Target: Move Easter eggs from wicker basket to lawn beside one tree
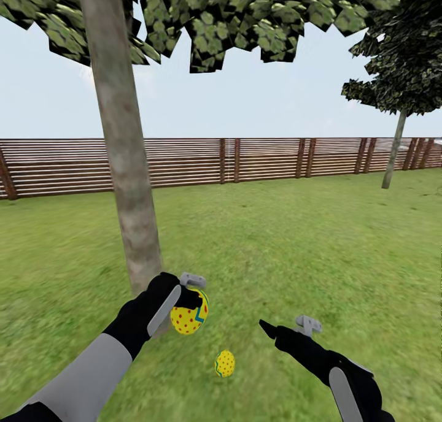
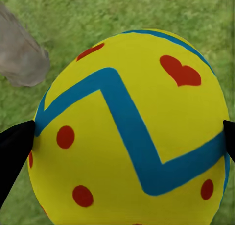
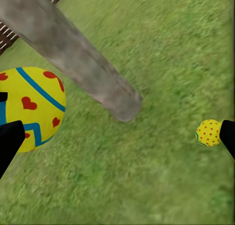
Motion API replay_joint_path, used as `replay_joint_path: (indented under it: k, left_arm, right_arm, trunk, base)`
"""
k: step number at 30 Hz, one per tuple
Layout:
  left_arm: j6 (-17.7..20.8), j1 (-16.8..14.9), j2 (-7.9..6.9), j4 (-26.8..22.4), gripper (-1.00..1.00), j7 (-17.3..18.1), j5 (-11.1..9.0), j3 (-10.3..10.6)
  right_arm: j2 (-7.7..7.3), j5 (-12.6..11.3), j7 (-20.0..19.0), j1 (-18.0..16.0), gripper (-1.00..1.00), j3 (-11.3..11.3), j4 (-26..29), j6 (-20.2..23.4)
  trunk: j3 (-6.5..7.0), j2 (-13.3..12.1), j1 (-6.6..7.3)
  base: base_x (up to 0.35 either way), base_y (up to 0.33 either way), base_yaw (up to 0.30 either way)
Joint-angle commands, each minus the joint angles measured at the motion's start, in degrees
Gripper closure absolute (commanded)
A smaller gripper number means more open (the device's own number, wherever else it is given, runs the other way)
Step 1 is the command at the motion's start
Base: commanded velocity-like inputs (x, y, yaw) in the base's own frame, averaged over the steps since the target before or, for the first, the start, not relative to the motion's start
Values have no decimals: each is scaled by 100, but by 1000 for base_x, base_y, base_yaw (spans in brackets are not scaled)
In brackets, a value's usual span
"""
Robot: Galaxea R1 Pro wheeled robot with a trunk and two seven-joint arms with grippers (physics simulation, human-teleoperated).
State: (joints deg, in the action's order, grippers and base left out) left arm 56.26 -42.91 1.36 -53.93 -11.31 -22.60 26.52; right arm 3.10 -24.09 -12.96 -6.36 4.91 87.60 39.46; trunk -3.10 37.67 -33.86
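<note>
One egg (image 1: 224, 364) lies on the lawn (image 1: 319, 244) by the tree (image 1: 126, 183). The left gripper (image 1: 195, 299) clamps a second egg (image 1: 189, 314) above it. The right gripper (image 1: 279, 331) is open and empty. The third egg remains.

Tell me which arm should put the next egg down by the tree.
Left. Its gripper already holds the striped egg above the lawn, close to the trunk and the egg on the grass. The right gripper carries nothing.
</note>
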Motion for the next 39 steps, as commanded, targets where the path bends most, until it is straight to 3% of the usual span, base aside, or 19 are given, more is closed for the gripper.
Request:
replay_joint_path:
  k: [1, 14, 32, 39]
  left_arm:
    - [17, -7, 1, -4, 100, -55, -59, 11]
    - [17, -7, 1, -4, 100, -54, -60, 11]
    - [9, -7, 0, -4, 100, -47, -59, 5]
    - [-195, -7, 14, 295, 100, -39, -61, 10]
  right_arm:
    - [6, 6, -32, -6, -100, 18, 3, 32]
    - [6, 10, -32, -14, -100, 19, -14, 71]
    - [6, 14, -35, -18, -100, 14, -102, 70]
    - [6, 34, -39, -16, -100, 3, -103, 34]
  trunk:
    - [-11, 9, -5]
    - [-84, 9, -5]
    - [-246, 9, -5]
    - [-431, 289, -159]
  base:
    - [301, -173, -22]
    - [253, -163, 44]
    - [9, -8, 73]
    - [0, 0, 55]
